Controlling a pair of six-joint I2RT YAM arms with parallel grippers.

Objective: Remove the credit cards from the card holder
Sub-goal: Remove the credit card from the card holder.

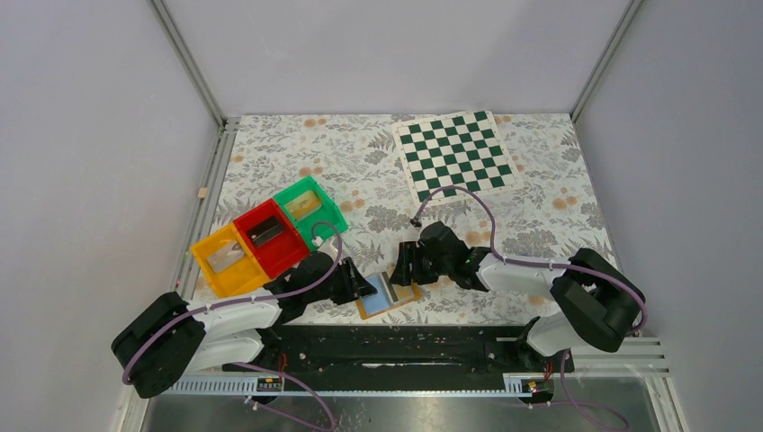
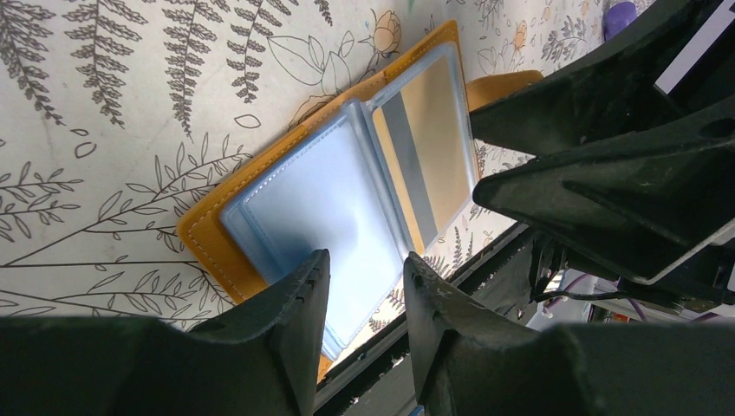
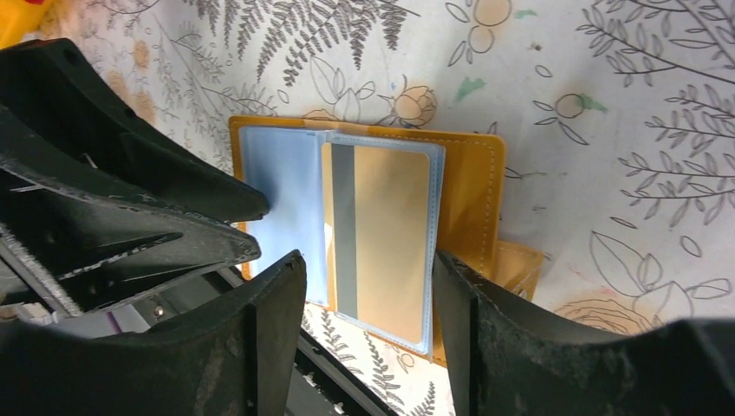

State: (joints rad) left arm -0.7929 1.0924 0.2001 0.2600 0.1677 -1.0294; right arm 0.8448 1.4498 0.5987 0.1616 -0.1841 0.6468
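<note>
1. All three views show the tan, grey-striped card [image 3: 386,234], sleeved in the open card holder [image 3: 472,186] at the counter's [image 1: 297,153] near edge.
2. One card in the holder, one chessboard [image 1: 456,155], three bins [image 1: 270,236].
3. The left pincer [image 2: 366,260] is narrowly parted over the blue page. The right pincer [image 3: 368,260] is wide astride the card. Whether either touches is unclear.
</note>
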